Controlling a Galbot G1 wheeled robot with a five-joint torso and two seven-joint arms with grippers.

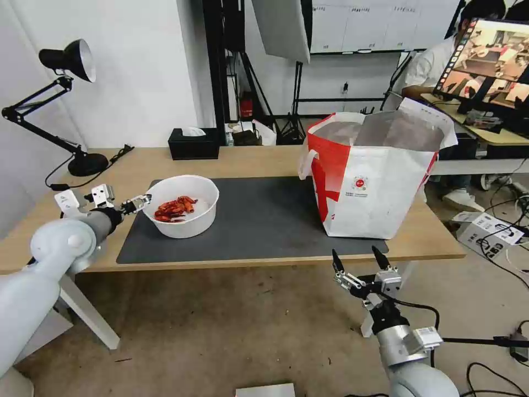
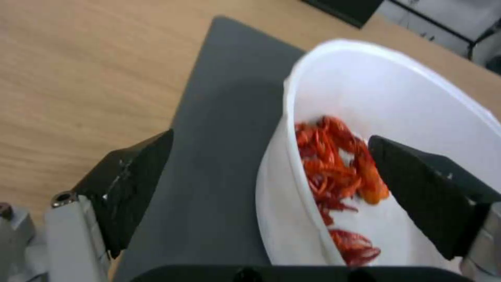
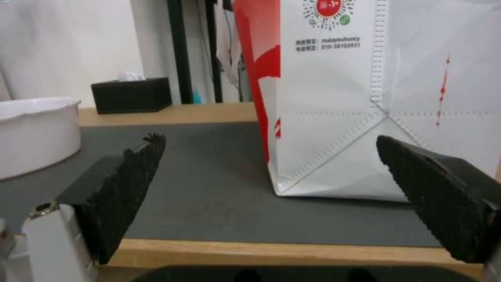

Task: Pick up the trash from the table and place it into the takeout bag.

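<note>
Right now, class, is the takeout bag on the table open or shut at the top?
Open. The takeout bag stands upright on the table, its top edges spread apart, so the head view looks down onto its silver foil lining.

We see a lab or studio workspace: a black light stand with a grey softbox point(image 1: 281, 27), loose cables on the bare concrete floor point(image 1: 220, 331), and a lit monitor point(image 1: 490, 63) on a side desk.

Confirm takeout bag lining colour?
Silver foil lining inside the takeout bag; clearest in head view.
</note>
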